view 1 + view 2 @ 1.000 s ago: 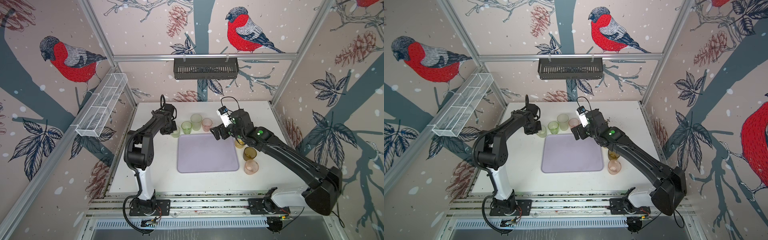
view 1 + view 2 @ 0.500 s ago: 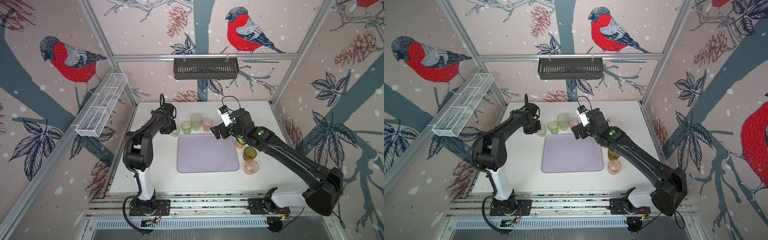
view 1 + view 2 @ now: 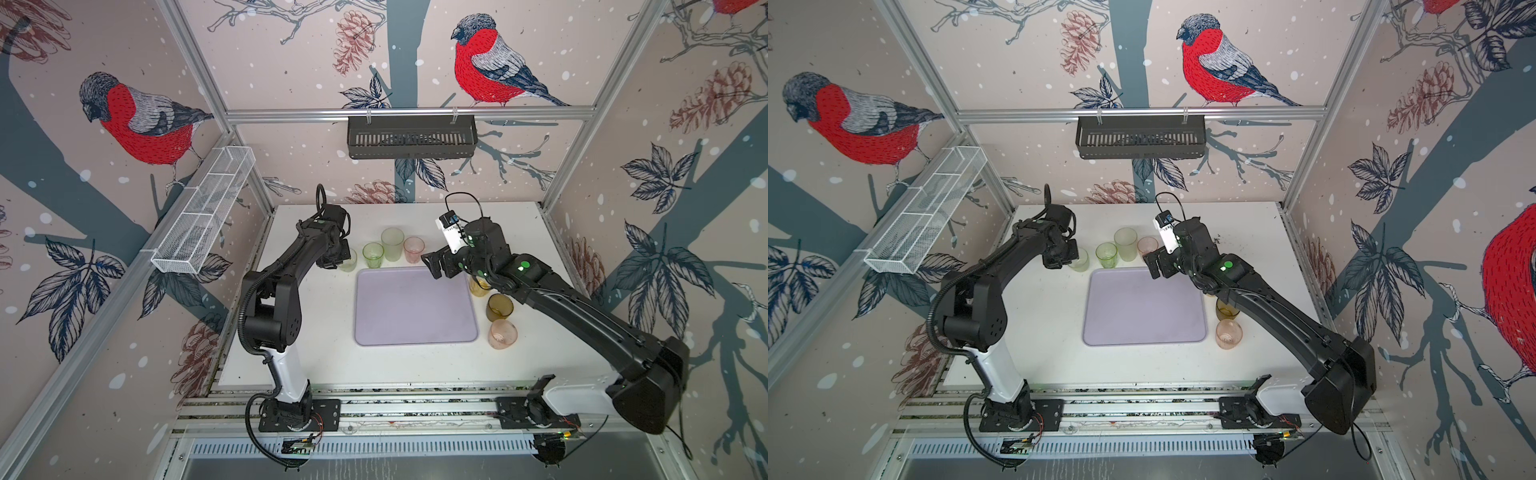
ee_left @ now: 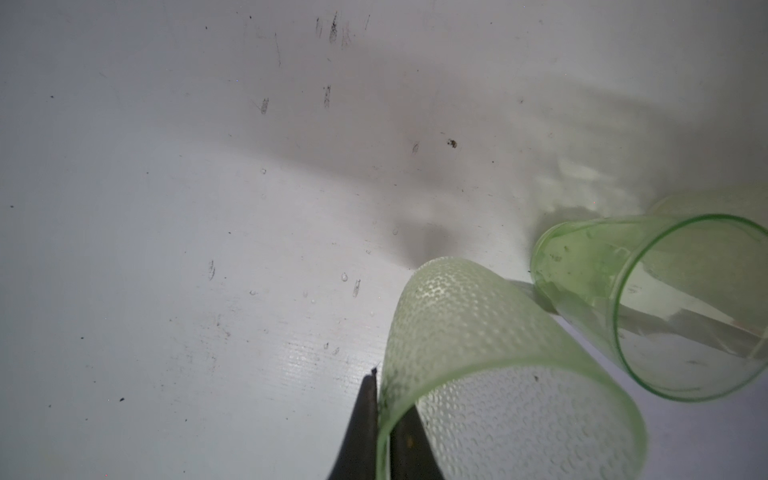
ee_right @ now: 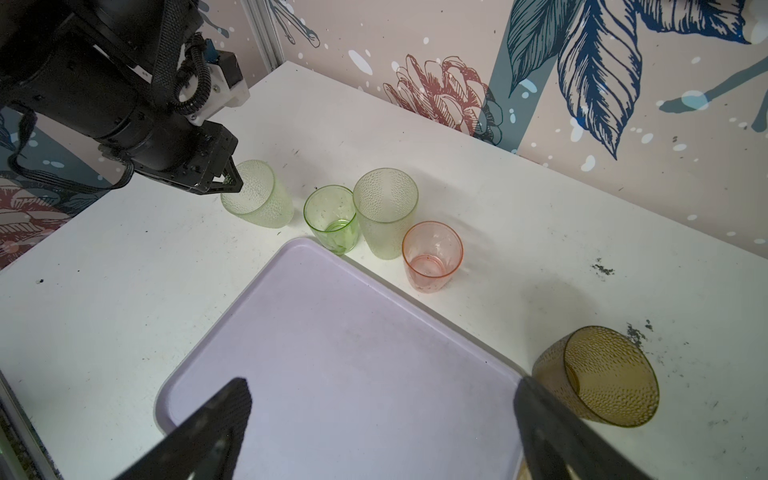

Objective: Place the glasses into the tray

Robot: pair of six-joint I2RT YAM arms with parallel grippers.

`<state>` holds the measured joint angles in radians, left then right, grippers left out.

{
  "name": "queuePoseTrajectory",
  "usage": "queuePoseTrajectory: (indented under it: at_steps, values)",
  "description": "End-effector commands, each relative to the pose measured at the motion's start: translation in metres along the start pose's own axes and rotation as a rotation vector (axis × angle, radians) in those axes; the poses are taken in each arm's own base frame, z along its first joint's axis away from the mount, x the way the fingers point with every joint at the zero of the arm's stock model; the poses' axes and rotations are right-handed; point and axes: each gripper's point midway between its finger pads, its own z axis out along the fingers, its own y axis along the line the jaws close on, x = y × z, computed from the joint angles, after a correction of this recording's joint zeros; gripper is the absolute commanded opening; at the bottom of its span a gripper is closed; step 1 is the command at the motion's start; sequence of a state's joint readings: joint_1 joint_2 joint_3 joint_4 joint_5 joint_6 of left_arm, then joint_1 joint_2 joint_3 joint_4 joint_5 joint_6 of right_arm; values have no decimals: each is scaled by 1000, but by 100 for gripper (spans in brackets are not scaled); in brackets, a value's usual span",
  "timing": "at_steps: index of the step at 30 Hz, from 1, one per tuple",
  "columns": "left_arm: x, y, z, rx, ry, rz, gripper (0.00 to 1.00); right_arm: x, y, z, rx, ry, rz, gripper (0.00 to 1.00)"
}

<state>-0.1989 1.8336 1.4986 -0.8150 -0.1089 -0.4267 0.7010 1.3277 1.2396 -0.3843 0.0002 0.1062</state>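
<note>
Green dimpled glass, beside a clear green glass, pinched by left hand; right hand gapes empty.

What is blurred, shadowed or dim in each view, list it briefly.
Left wrist view: dim, with soft shadows on the table beyond the dimpled green glass. Right wrist view: right end effector fingers blurred, tray sharp. Both top views: evenly lit and sharp.

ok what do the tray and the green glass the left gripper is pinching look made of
Dimpled green glass in the left gripper: likely thin translucent plastic, possibly real glass; pale green, pebbled all over, light shows through its wall. Tray: probably moulded plastic, matt pale lavender, rounded corners, low rim, faint scuffs.
</note>
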Motion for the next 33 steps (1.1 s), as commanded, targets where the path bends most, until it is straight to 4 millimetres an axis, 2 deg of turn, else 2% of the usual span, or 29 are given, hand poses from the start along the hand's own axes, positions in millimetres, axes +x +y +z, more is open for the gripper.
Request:
queuePoseTrajectory:
  at_steps: [1, 10, 19, 28, 33]
  values:
    - [4, 3, -8, -13, -1, -1, 0, -7, 0, -3, -2, -27, 18, 100]
    - [14, -4, -26, 27, -14, -9, 0, -4, -3, -4, 5, -16, 37, 100]
    - [38, -19, -37, 70, 12, 12, 0, -7, -4, -1, 5, -13, 36, 100]
    - [68, -35, -28, 95, 74, 46, 0, -5, -7, -1, 10, -10, 38, 100]
    - [74, -40, -23, 96, 91, 54, 0, -4, -8, -2, 10, -14, 45, 100]
